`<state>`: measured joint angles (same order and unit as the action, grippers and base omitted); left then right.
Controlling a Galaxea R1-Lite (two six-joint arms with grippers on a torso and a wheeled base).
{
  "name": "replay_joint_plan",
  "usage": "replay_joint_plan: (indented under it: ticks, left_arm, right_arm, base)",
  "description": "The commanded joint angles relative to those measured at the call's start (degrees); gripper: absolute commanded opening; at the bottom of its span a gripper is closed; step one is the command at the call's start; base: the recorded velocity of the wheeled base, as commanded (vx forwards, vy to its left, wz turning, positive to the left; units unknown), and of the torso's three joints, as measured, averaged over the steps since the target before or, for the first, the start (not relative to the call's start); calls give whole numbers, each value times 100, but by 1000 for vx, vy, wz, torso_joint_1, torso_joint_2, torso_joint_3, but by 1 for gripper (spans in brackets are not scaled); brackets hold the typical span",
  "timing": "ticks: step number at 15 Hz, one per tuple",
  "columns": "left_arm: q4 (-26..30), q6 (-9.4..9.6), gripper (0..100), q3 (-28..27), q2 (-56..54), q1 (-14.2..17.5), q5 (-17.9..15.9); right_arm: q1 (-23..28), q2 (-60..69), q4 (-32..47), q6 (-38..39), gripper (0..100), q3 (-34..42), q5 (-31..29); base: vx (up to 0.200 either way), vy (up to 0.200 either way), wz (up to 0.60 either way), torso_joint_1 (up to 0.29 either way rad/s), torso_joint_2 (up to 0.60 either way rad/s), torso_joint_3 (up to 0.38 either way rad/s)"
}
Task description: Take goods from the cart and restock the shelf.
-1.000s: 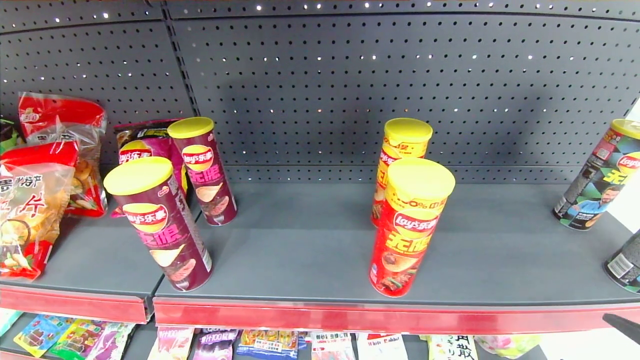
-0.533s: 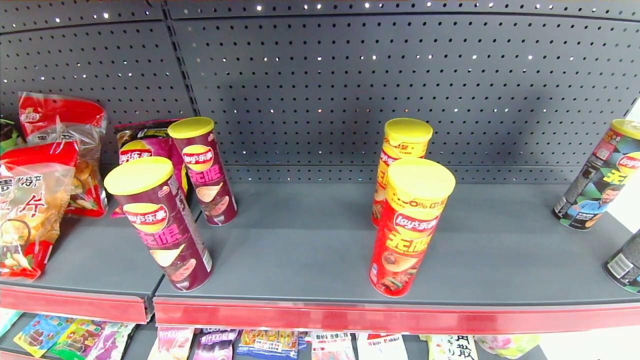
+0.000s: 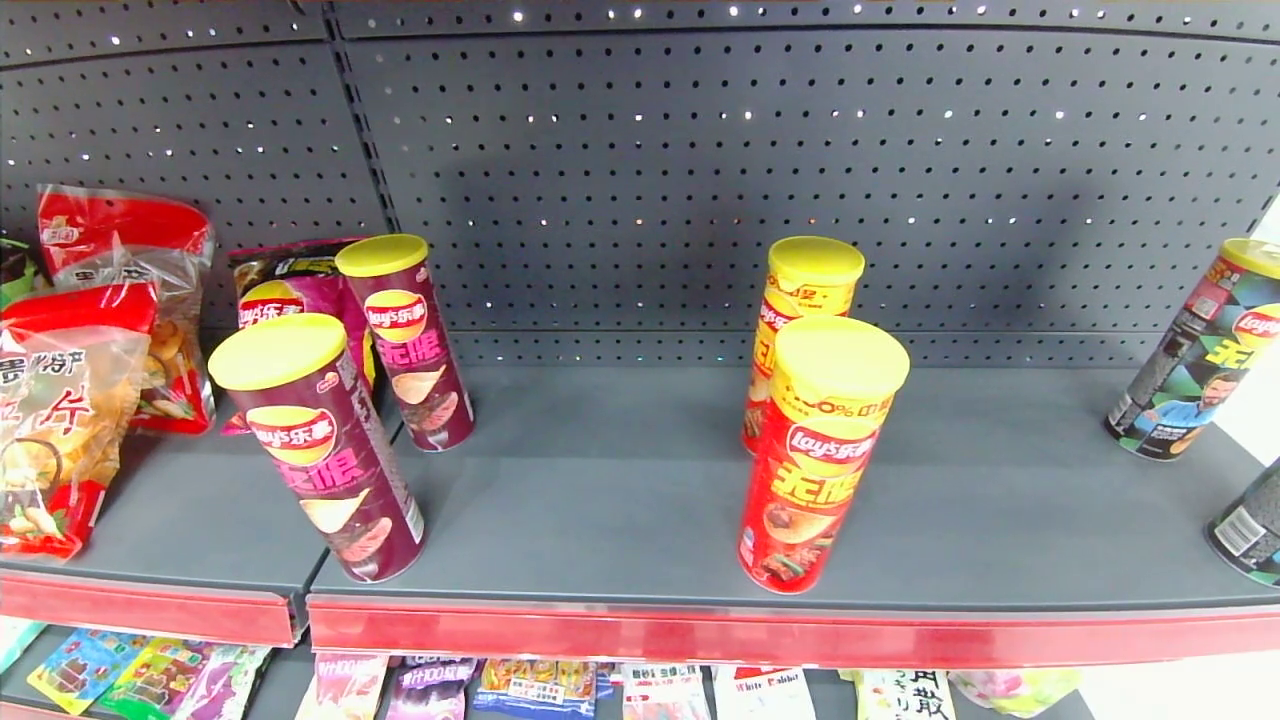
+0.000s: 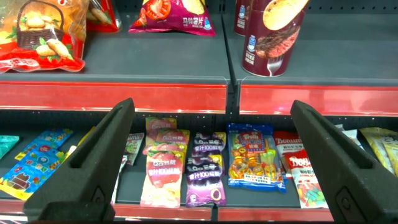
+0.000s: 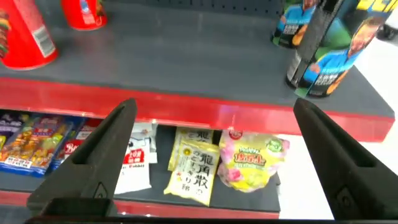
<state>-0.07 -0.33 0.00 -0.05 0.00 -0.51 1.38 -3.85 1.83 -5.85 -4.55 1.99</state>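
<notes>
Two purple cans (image 3: pixel 330 450) | two red cans (image 3: pixel 815 460) | grey shelf (image 3: pixel 620 500) | pegboard back (image 3: pixel 700 180)

The shelf (image 3: pixel 620 500) was dark grey with a glossy red front strip (image 3: pixel 700 636), and the back panel (image 3: pixel 800 150) was the same grey, dotted with a regular grid of holes. Two maroon cans (image 3: pixel 330 470) and two red-and-yellow cans (image 3: pixel 812 470) wore yellow lids (image 3: pixel 277 350); the right-hand can (image 3: pixel 1190 370) showed a black, green and blue patchwork under its yellow lid.
</notes>
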Motion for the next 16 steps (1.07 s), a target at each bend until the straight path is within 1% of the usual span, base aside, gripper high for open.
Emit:
replay_joint_plan:
  ticks: [1,4,6,7,8,9,10,11,12,14,16]
  left_arm:
    - [-1,-2,100,0,5,0,-2]
    - [-1,-2,100,0,5,0,-2]
    - [-1,-2,100,0,5,0,-2]
    - [-1,-2,100,0,5,0,-2]
    - [-1,-2,100,0,5,0,-2]
    - [-1,-2,100,0,5,0,-2]
    - [-1,-2,100,0,5,0,-2]
    - [-1,-2,100,0,5,0,-2]
    - [-1,-2,100,0,5,0,-2]
    - [-1,-2,100,0,5,0,-2]
    - [-1,-2,100,0,5,0,-2]
  right_arm:
    - [-138,385,-33,23,100,217,21]
    - [-138,385,-60,40,100,235,-5]
    - [-138,385,-60,532,100,261,-58]
    - [-138,385,-60,532,100,261,-216]
    - [-138,385,-69,497,100,261,-612]
    - [-138,385,-69,480,100,244,-858]
    - [-138,385,-95,462,100,279,-955]
    - [-138,385,-77,453,100,270,-867]
    - [-147,385,-86,383,100,270,-550]
    - [-147,385,-139,58,100,288,267]
    - [-147,385,-174,128,100,297,381]
  base:
    - [0,0,0,0,0,0]
    - [0,0,0,0,0,0]
    - [0,0,0,0,0,0]
    - [0,0,0,0,0,0]
    - [0,0,0,0,0,0]
    - [0,0,0,0,0,0]
    - [0,0,0,0,0,0]
    - [0,0,0,0,0,0]
    - [0,0,0,0,0,0]
    - [0,0,0,0,0,0]
    - [0,0,0,0,0,0]
